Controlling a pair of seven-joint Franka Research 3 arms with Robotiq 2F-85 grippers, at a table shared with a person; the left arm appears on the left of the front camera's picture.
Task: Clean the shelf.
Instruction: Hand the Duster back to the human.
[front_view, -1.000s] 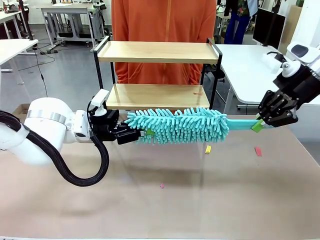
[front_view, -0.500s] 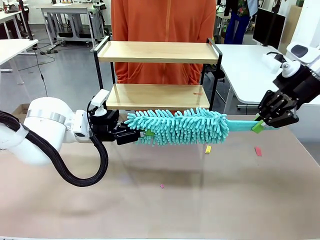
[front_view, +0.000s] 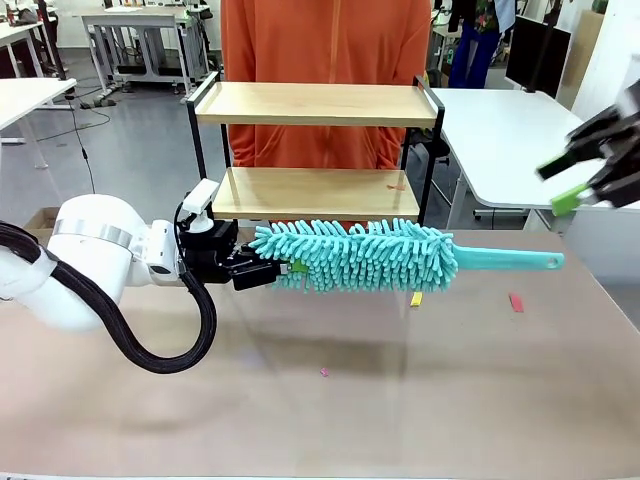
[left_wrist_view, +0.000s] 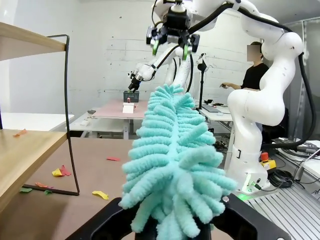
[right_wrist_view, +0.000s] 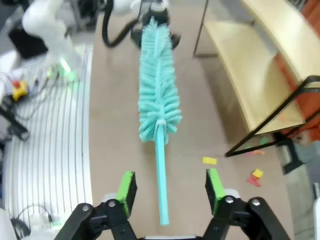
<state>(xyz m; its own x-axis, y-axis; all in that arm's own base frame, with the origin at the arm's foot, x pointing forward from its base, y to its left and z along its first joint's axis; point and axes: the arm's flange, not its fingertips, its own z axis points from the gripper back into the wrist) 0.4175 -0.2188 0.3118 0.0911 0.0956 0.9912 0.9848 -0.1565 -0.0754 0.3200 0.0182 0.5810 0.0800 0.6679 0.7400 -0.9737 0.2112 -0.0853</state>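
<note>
**Duster held level in front of the shelf, right claw apart from the handle**

The shelf stands at the far edge of the brown table, its two light wood boards in the black frame, and a person in an orange top stands right behind it. On the lower board sits a small red scrap. Just in front of that board, the teal duster hangs level, fluffy head across the middle, handle pointing to the robot's right. The left gripper is pinched tight on the head's near end. The right gripper is up and away at the right edge, fingers spread wide, the handle tip lying below them untouched. Yellow and red scraps dot the table below the handle.
</note>
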